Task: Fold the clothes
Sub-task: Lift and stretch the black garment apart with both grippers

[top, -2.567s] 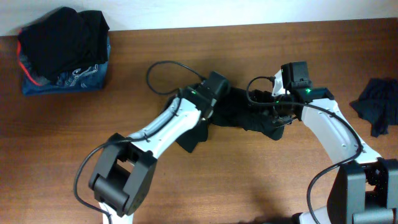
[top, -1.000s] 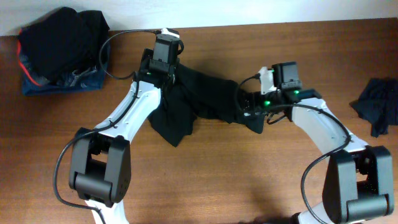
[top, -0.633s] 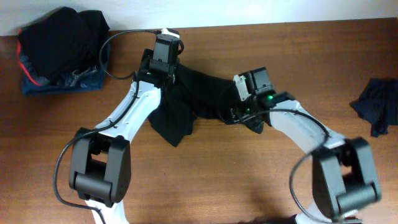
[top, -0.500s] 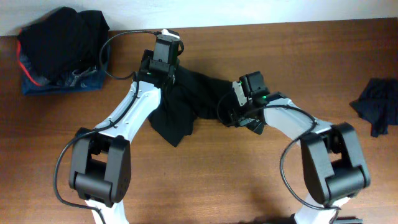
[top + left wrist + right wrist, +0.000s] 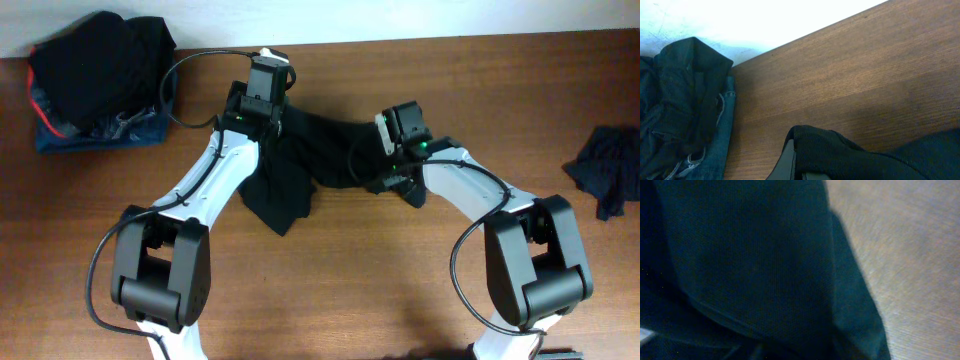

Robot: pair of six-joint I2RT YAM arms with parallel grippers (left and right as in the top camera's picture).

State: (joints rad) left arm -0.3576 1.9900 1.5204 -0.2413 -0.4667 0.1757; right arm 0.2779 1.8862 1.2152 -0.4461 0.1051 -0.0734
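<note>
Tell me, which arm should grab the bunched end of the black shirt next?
Probably the right. The right tool sits at the bunched end of the soft black T-shirt, while the left tool is shut on its far end, busy holding it.

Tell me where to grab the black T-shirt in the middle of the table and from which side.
Grip the black T-shirt at its bunched right end, coming down from the right. The fabric runs as a band toward the upper left, so that end probably offers a thick free fold.
</note>
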